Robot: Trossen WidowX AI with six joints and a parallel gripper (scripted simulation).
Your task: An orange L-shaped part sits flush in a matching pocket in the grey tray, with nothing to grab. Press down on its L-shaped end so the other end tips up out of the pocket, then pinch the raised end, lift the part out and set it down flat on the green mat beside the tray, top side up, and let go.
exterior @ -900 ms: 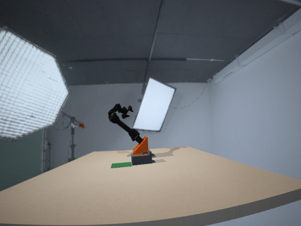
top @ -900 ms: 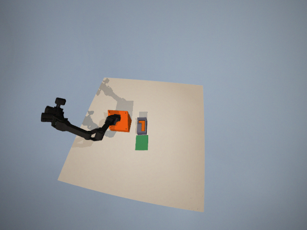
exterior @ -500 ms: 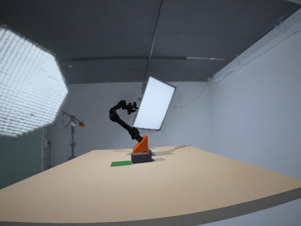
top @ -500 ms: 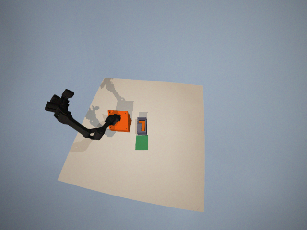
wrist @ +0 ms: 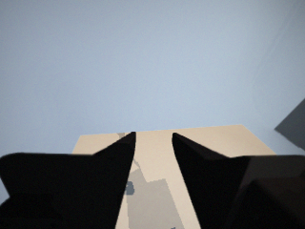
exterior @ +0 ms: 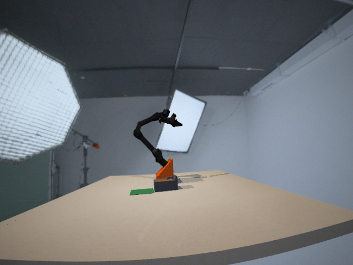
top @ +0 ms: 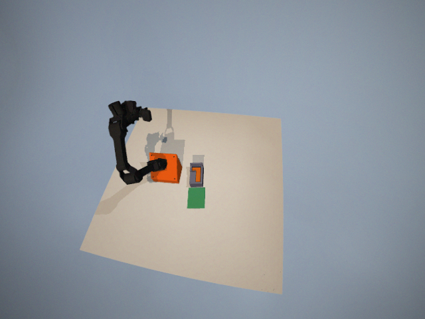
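Note:
The orange L-shaped part [top: 198, 175] lies in the pocket of the grey tray [top: 196, 185] [exterior: 165, 186]; in the exterior view only a thin orange strip of it shows above the tray's wall. The green mat [top: 196, 198] [exterior: 142, 191] lies beside the tray and is bare. My gripper [top: 148, 114] [exterior: 181, 124] [wrist: 153, 136] is high in the air, far from the tray and beyond the orange base. Its two fingers stand partly open in the wrist view, with nothing between them.
The orange arm base [top: 164, 168] [exterior: 167, 169] stands close beside the tray. The tabletop [top: 240, 212] [exterior: 199, 216] [wrist: 214, 143] carries the arm's shadows. A dark grey shape [wrist: 295, 125] shows at the right edge of the wrist view.

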